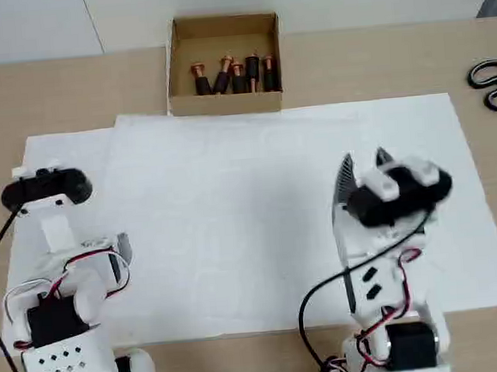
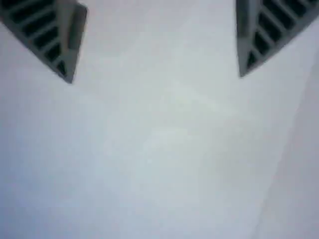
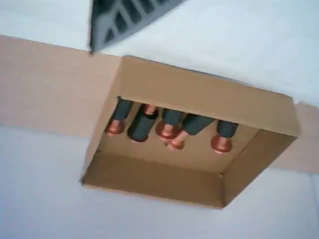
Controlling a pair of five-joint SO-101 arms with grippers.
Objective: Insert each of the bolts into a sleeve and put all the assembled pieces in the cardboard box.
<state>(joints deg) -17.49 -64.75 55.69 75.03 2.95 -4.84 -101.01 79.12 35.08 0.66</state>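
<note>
**Five pieces in the box, both claws empty**

You have five assembled pieces [image 1: 233,75] lying side by side in the cardboard box [image 1: 225,103] at the far side of the counter [image 1: 69,88]. Your left claw [image 2: 154,77] hangs wide open over the white sheet [image 1: 234,222], holding nothing. Your right claw [image 1: 364,158] stands parted and empty, facing the box. The pieces look small, stiff and light, and being round they probably roll. If you must shift one, pinch across the middle of the dark sleeve, not the copper head, or bolt and sleeve may slide apart.
</note>
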